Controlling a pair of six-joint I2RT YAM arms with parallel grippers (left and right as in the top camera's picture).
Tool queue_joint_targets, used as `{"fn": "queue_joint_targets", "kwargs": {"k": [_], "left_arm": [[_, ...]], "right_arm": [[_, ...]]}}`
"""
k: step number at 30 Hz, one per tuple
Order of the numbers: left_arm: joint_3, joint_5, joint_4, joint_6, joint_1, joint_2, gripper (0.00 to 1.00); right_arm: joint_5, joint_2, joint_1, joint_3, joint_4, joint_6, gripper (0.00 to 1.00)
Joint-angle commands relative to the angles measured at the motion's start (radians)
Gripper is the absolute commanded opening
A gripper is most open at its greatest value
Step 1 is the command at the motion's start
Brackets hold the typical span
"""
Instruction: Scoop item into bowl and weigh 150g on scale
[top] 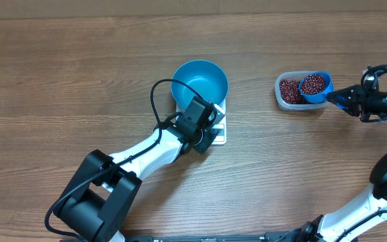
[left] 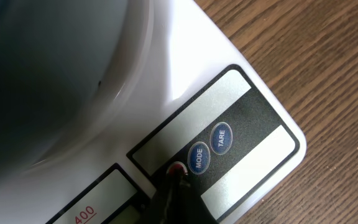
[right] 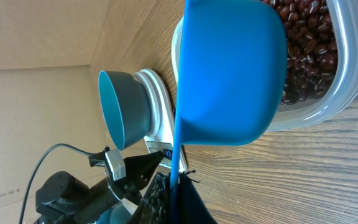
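Left gripper (left: 174,186) pinched shut, tip on scale (left: 253,118) button (left: 178,169); bowl (top: 199,82) just beyond. Right gripper (right: 178,196) clamps scoop (right: 229,68) full of beans (top: 314,84), over tub (right: 353,74). Next, likely: carry level to bowl, tip gently.

One each: bowl (top: 199,82), scale (top: 221,129), scoop (top: 314,99), tub (top: 278,91)

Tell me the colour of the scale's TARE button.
Dark blue TARE button, white lettering; left wrist view.

Tub (top: 294,107): clear plastic, rt side of table.
Scoop (right: 232,68): blue, over tub's rt end.
Table (top: 79,81): brown wood grain.
Cardboard (right: 36,31): behind table.
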Motion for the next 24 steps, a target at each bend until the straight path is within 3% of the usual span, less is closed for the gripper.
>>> {"fn": "queue_joint_targets", "kwargs": {"k": [1, 24], "left_arm": [[-0.006, -0.013, -0.01, 0.014, -0.013, -0.012, 0.04], [-0.006, -0.01, 0.026, 0.013, -0.013, 0.017, 0.04]], "right_arm": [[-0.021, 0.004, 0.002, -0.004, 0.006, -0.019, 0.04], [-0.021, 0.004, 0.002, -0.004, 0.011, -0.019, 0.04]]}}
